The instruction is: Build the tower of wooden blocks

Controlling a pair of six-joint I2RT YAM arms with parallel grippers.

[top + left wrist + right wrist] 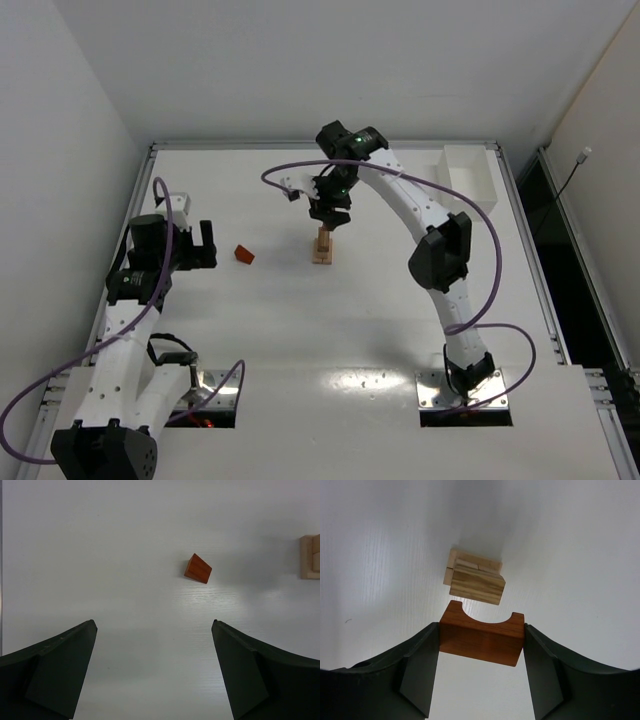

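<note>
The wood block tower (322, 246) is a short stack of pale tan blocks near the table's middle; from above its top block (477, 585) shows striped grain. My right gripper (481, 630) is shut on a reddish-orange arch block (482, 639), held by its two ends just above and beside the stack, curved cut facing the tower. In the overhead view that gripper (330, 214) hangs right over the stack. A reddish-orange wedge (198, 568) lies on the table left of the tower (311, 556). My left gripper (154, 625) is open and holds nothing, short of the wedge (244, 254).
A white rectangular box (468, 176) stands at the back right corner. Raised rails edge the white table (300, 330). Purple cables loop off both arms, one arching left of the right gripper.
</note>
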